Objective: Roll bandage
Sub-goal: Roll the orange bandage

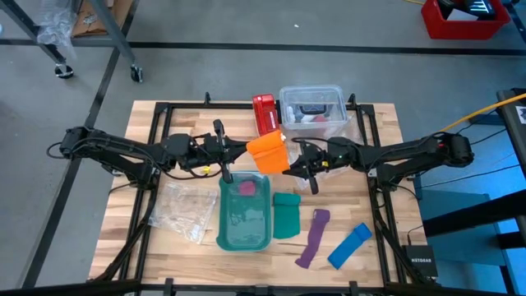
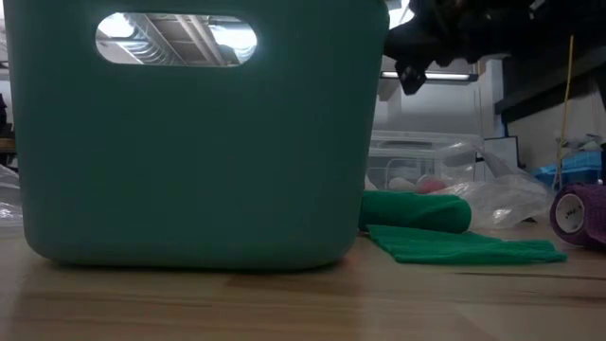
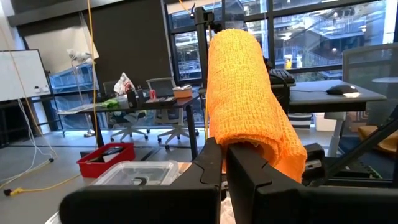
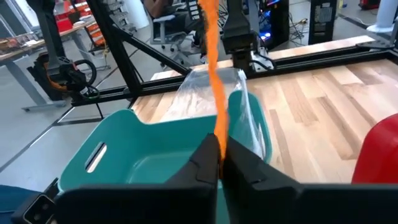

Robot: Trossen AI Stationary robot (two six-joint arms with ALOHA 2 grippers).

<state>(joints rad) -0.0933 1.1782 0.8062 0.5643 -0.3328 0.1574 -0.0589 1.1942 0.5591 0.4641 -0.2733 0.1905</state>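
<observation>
Bandage (image 1: pixel 268 153) soft, light, floppy crepe; grips easily, sags if slack. My left jaws (image 3: pixel 224 163) and right jaws (image 4: pixel 219 151) both clamp its edges, best hold there.

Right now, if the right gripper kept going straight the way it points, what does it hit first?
Probably the left gripper or the bandage it holds: the right gripper, shut on the orange bandage, points nearly level toward it. Depth is unclear.

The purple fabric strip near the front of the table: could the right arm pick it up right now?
Probably not yet. The purple fabric strip lies uncovered close by, but the right gripper has its fingers shut on the orange fabric bandage, shared with the left gripper. It would have to let go first.
</observation>
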